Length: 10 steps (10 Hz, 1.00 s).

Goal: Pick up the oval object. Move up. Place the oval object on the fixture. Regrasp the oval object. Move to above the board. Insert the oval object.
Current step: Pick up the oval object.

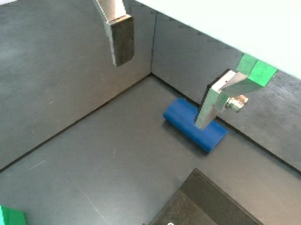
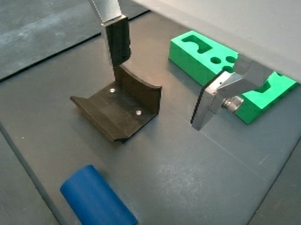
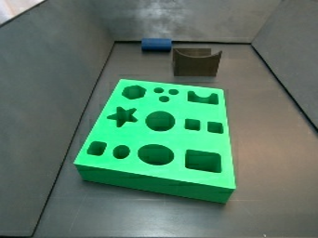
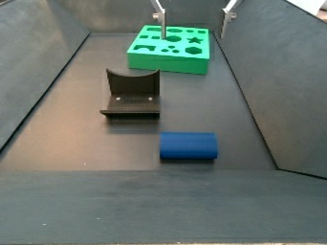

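Observation:
The blue oval object lies on its side on the dark floor, near the fixture, and shows in both side views. In a wrist view its middle sits partly behind one silver finger. The dark fixture with its curved notch stands between the oval object and the green board. My gripper hangs open well above the floor with nothing between its fingers. In a side view only the fingertips show, high over the board.
Grey walls enclose the floor on all sides and meet in a corner close behind the oval object. The board fills the end of the floor away from the oval object.

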Tool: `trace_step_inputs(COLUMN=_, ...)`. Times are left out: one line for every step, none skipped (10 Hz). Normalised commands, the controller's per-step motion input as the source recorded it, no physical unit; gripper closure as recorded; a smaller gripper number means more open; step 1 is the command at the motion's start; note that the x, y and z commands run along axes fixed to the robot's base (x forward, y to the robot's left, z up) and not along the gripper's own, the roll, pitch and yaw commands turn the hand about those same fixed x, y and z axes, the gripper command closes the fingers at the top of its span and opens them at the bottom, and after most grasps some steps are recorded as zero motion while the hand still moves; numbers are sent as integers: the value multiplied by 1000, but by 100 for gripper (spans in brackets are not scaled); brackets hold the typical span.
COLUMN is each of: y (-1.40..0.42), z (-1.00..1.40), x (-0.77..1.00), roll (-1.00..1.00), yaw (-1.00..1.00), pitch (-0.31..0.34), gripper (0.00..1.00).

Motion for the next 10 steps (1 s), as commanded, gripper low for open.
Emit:
trace_step_inputs(y=0, z=0, x=-97, roll=0, yaw=0, pitch=0, gripper=0)
trace_step_inputs(y=197, z=-43, x=-386, roll=20, yaw=-603, pitch=-64, gripper=0)
trace_step_inputs(y=546, z=-174, x=151, roll=-10, yaw=-423, pitch=0, gripper=0)
trace_step_inputs(y=443, z=-191, x=149, roll=0, yaw=-557, pitch=0, gripper=0)
trace_step_inputs(y=426, z=-191, x=166, roll=0, yaw=-571, pitch=0, gripper=0)
trace_step_inputs(y=437, z=-143, x=183, roll=0, yaw=-566, pitch=0, gripper=0)
trace_step_inputs(y=360, z=-234, x=309, roll=0, yaw=-646, pitch=0, gripper=0)
trace_step_inputs(y=263, z=-234, x=340, roll=0, yaw=-751, pitch=0, gripper=0)
trace_step_inputs(y=180, z=-306, x=294, roll=0, yaw=-854, pitch=0, gripper=0)
trace_step_inputs(y=149, z=-331, x=260, roll=0, yaw=-889, pitch=-6, gripper=0)
